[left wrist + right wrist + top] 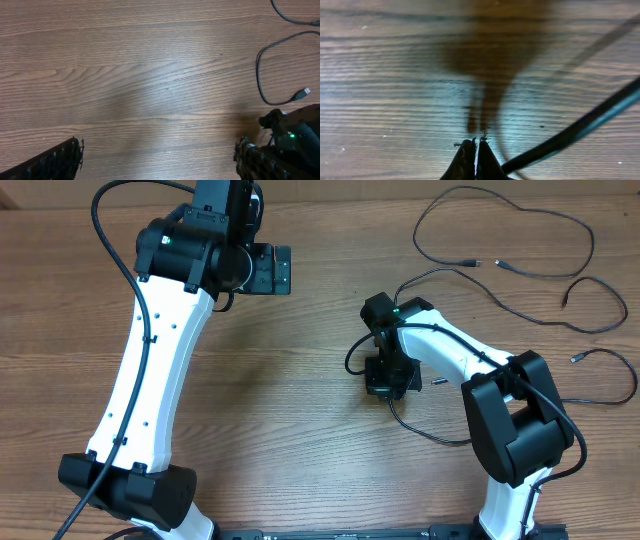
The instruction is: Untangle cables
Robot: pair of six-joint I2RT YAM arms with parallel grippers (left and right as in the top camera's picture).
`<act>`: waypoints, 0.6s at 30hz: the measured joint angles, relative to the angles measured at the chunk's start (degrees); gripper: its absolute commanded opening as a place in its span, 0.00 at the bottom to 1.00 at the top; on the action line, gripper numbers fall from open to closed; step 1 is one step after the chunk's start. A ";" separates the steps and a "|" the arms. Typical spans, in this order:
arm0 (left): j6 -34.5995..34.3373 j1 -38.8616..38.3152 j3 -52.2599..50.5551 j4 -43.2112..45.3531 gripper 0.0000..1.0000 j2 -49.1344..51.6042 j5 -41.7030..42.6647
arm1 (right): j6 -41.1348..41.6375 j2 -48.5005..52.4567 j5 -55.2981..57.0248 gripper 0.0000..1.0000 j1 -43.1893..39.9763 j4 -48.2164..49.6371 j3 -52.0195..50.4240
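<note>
the right gripper [388,380] hangs low over the table [300,380], its fingers [466,161] pressed tight together with nothing visible between the tips. the nearest cable [580,127] runs just beside them, and i cannot tell whether it is caught farther back. a small silver plug [437,381] lies just to the right of that gripper. the other cables [592,242] lie as separate loose strands well beyond the right gripper, farther out and to its right. the left gripper [280,270], well apart on the right gripper's left, stands spread wide and empty. these cords look light, thin and limp. they would likely slide on the smooth wood and drag their whole length when pulled, so a low pinch just behind a plug seems the surest hold.
</note>
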 measured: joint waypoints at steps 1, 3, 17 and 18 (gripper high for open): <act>0.00 0.00 0.00 0.00 1.00 0.00 0.00 | 0.20 0.00 0.48 0.04 0.00 -0.02 0.00; 0.00 0.00 0.00 0.00 0.99 0.00 0.00 | 0.59 0.00 1.25 0.04 0.00 -0.02 0.00; 0.00 0.00 0.00 0.15 1.00 0.00 0.00 | 4.42 0.00 7.80 0.04 -0.04 -3.04 -0.09; 0.00 0.00 0.00 0.15 1.00 0.00 0.00 | 4.44 0.00 8.04 0.04 -0.04 -3.17 -0.11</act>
